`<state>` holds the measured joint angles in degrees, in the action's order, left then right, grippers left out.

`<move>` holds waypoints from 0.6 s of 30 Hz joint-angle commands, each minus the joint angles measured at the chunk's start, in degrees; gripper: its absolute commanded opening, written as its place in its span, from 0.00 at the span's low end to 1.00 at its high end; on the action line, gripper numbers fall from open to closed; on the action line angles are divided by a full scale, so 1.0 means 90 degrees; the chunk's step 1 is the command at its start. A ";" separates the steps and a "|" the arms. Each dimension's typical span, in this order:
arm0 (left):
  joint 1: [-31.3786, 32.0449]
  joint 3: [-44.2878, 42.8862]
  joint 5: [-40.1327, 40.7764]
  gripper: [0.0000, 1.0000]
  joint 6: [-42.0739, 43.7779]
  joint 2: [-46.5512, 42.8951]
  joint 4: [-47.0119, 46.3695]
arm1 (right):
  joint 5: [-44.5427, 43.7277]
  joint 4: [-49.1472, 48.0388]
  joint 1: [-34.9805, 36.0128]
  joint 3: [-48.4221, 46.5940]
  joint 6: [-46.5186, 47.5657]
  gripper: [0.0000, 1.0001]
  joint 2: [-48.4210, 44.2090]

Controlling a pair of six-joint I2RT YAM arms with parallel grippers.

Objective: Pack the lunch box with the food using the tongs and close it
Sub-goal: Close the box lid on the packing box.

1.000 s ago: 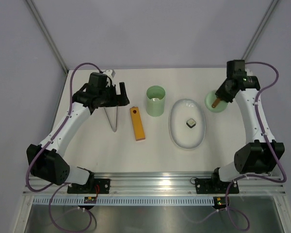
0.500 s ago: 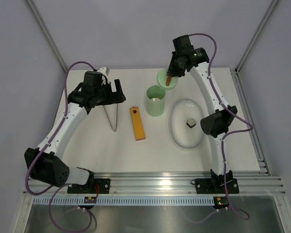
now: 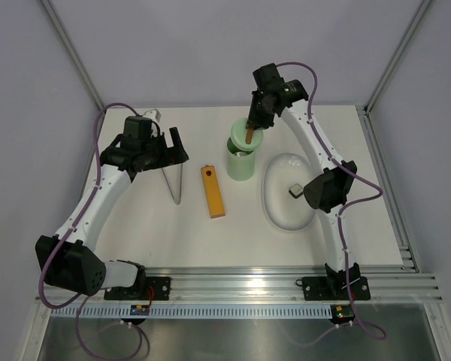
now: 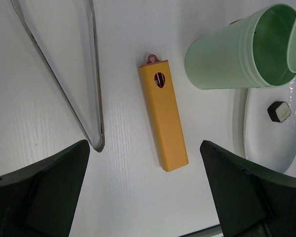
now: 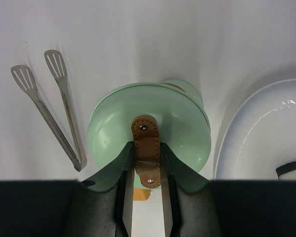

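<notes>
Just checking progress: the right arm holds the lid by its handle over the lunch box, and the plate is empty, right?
Not quite. The plate is not empty: one cube lies on it, as the top view shows. The right jaws do hold the lid by its handle over the lunch box.

I work at a white desk with a faint wood-grain texture. Pale lavender-grey walls close it in behind and at both sides, joined by slanting silver frame posts. A ribbed aluminium rail runs along my near edge, and another runs down the right side. Below lies a dull grey metal sheet. The light is soft and even, the shadows faint.
</notes>
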<state>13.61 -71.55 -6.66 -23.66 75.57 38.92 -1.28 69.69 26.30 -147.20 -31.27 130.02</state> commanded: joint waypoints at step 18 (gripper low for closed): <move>0.0002 0.0089 -0.0052 0.99 -0.0008 -0.0096 -0.0262 | 0.0181 -0.0087 0.0446 -0.0422 0.0037 0.00 0.0476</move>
<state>13.61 -71.33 -6.66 -23.81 75.57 38.85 0.12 69.71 29.15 -148.40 -31.27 134.23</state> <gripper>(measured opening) 0.988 0.294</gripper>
